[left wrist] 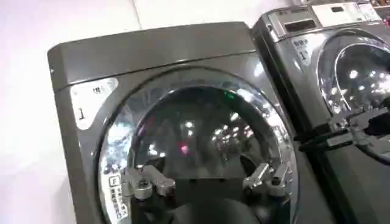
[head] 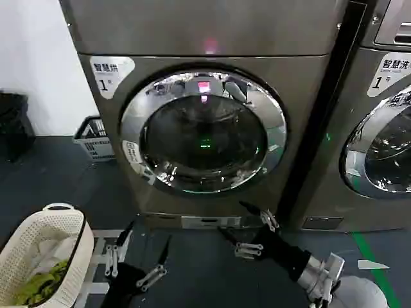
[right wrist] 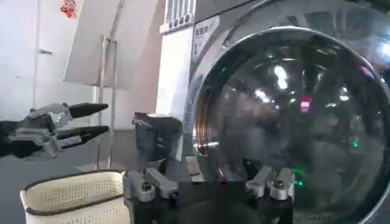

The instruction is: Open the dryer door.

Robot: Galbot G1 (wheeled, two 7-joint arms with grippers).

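Before us stands the dryer door (head: pixel 203 131), shut in its machine's front. A neighbouring machine (head: pixel 379 128) stands to its right, a basket (head: pixel 93 138) on the floor to its left. Nearer us, left, sits a laundry basket (head: pixel 40 256).

All views face dryer door (head: pixel 203 131) (closely).

Both arms reach forward and low. The left claw (head: pixel 144 247) has its fingers spread apart; the right claw (head: pixel 243 221), on a dark wrist, is spread likewise and reaches farther forward.
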